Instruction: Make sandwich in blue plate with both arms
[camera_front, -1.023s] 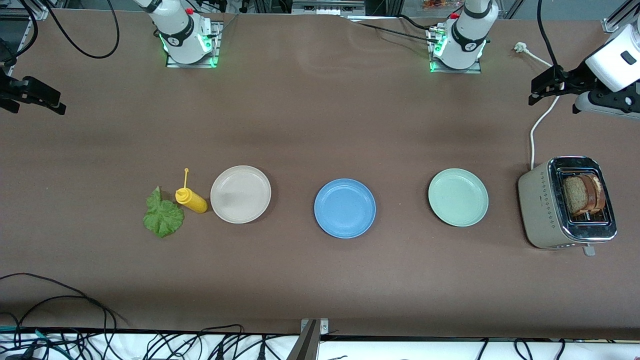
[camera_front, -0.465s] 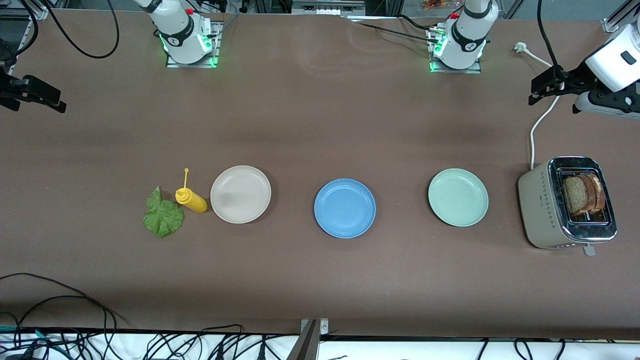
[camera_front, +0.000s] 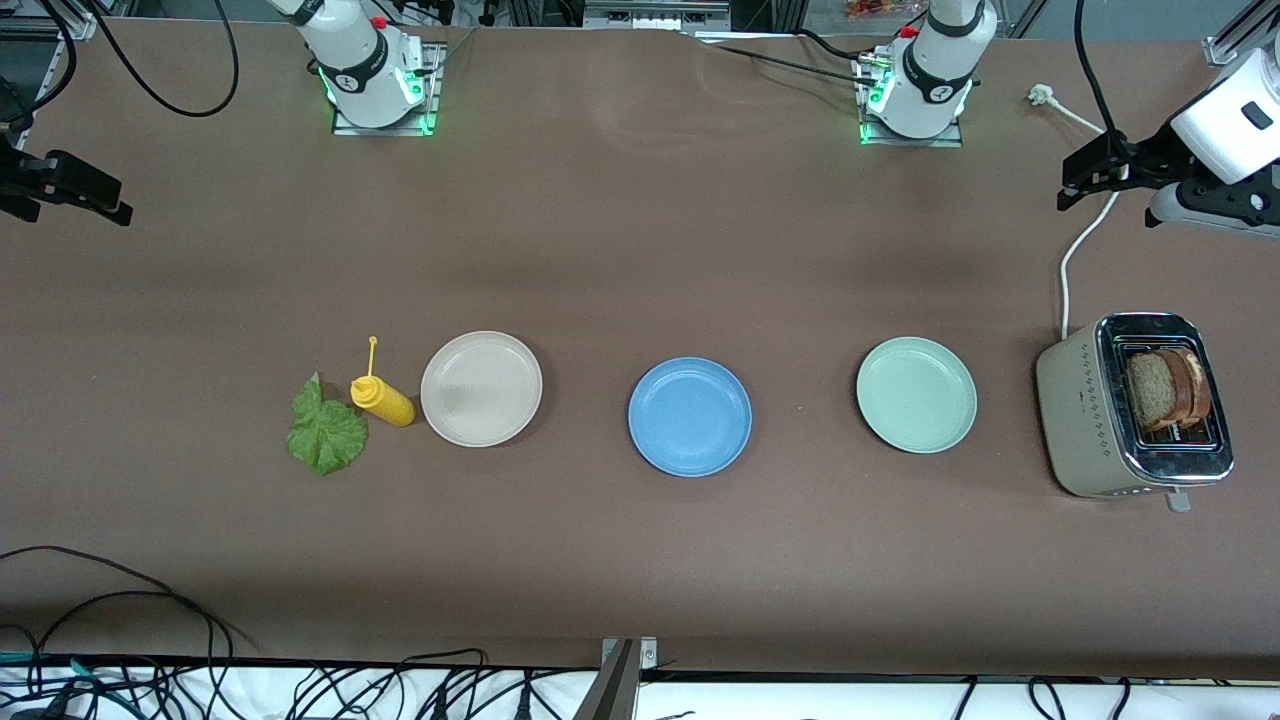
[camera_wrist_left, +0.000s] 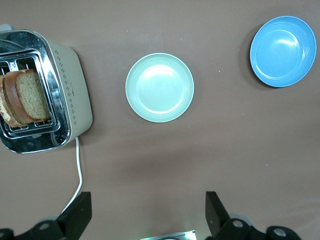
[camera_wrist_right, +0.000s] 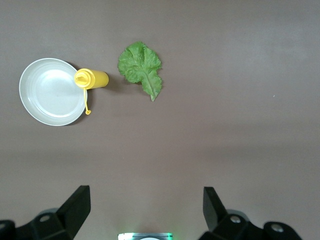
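Note:
The blue plate (camera_front: 689, 416) (camera_wrist_left: 282, 51) lies empty at the middle of the table. Two brown bread slices (camera_front: 1167, 388) (camera_wrist_left: 25, 96) stand in the toaster (camera_front: 1085, 420) at the left arm's end. A green lettuce leaf (camera_front: 325, 430) (camera_wrist_right: 141, 67) lies flat on the table toward the right arm's end. My left gripper (camera_front: 1064, 188) (camera_wrist_left: 148, 215) hangs open and empty high over the table near the toaster's cord. My right gripper (camera_front: 90, 205) (camera_wrist_right: 146, 210) hangs open and empty over bare table at the right arm's end.
A beige plate (camera_front: 481, 388) and a yellow squeeze bottle (camera_front: 382, 398) lying on its side sit beside the leaf. A mint-green plate (camera_front: 916, 394) sits between the blue plate and the toaster. The toaster's white cord (camera_front: 1075, 250) runs toward the bases.

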